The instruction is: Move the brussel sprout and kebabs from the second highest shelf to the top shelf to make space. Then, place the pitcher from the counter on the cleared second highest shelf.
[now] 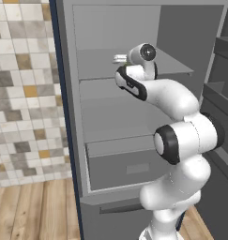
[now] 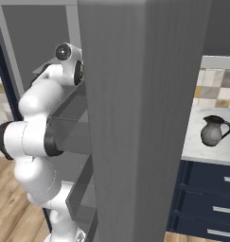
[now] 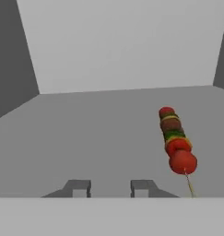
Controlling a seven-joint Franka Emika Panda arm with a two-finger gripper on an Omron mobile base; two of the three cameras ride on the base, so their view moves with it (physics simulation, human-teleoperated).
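Red-and-brown kebabs [image 3: 176,140] lie on the grey shelf [image 3: 95,138] beside the open, empty jaws.

One kebabs skewer [image 3: 176,144] is lying on a grey shelf [image 3: 99,133]; one pitcher [image 2: 214,130] is standing on one counter [image 2: 194,142]; three navy drawer fronts [image 2: 208,202] are showing under it, each of them with a silver bar handle [image 2: 223,210] in sight; one grey cabinet [image 1: 115,101] is holding two thin shelf boards [image 1: 101,68] and one boxy drawer [image 1: 127,166]; one gripper [image 3: 110,188] with two finger tips [image 3: 80,188] is showing
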